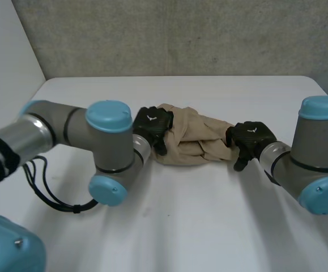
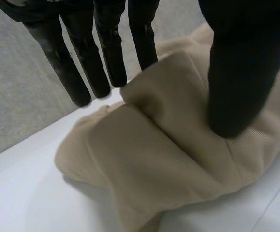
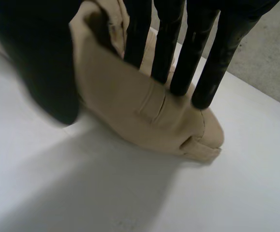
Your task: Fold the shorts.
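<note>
Nearest, the left arm and right arm come in from either side; between them is a wide bare stretch of white table, open room on the near side; the beige shorts lie bunched in a crumpled heap at mid-table, one hand on each end; left hand on the heap's left end, right hand on its right end.

Left wrist view: fingers straight and close together on the far side of a raised fold, thumb pressed down on the cloth on the near side, fold between them; the heap's rounded edge sits just past the fingertips, bare table beside it.

Right wrist view: straight fingers pressed onto the cloth, thumb opposite, cloth rising between thumb and fingers; a stitched slot on the fabric near the fingertips; the cloth ends just beyond them, bare table all around.

Each hand's back carries a small white mark, too small to read.

Beyond the shorts, more bare table up to its far edge; behind that a grey concrete wall.
</note>
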You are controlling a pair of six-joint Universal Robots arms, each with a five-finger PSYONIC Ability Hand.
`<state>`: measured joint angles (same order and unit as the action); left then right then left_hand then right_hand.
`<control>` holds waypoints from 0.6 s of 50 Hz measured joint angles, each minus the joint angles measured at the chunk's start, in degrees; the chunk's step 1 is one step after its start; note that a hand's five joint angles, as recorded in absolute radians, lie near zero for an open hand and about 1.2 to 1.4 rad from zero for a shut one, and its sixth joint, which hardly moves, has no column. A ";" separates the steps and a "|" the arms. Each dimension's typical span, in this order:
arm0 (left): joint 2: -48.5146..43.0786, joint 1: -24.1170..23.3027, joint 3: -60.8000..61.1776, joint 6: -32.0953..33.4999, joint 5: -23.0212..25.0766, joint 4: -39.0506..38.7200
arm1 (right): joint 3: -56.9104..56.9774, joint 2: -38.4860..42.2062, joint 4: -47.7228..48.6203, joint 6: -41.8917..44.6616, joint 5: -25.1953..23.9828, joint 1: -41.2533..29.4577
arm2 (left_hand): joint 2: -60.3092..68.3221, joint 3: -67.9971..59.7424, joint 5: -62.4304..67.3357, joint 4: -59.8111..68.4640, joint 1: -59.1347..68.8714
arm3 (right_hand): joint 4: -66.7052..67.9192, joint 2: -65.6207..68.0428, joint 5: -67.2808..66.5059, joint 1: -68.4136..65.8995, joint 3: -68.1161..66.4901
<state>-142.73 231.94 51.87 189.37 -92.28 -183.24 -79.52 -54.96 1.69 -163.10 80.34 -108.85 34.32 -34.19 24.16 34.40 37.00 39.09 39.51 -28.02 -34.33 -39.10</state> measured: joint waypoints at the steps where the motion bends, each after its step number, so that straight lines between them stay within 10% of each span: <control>1: -0.66 -0.17 -0.46 0.08 0.00 -0.25 | -0.04 0.29 0.53 -0.49 0.03 -0.04 | 7.80 -7.78 6.13 6.68 7.23 | 0.00 0.00 0.00 0.00 0.00; 7: -1.15 -0.58 -0.69 -0.22 -0.39 -1.56 | -0.50 -0.55 3.34 -1.93 0.31 0.03 | 31.73 -30.98 28.45 31.82 24.99 | 28.80 26.17 -27.22 -19.84 -28.23; 30: 36.20 12.38 32.58 -0.81 -0.26 -3.42 | -5.07 -25.66 3.45 -1.96 0.72 -0.93 | 33.96 -33.77 31.00 34.32 26.36 | 28.93 27.85 -28.28 -19.84 -28.34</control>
<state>-106.53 244.31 84.45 188.56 -92.54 -186.66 -84.59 -80.62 5.14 -165.07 81.05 -109.78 68.27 -67.96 55.15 68.71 63.36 68.02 67.35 -56.30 -54.18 -67.44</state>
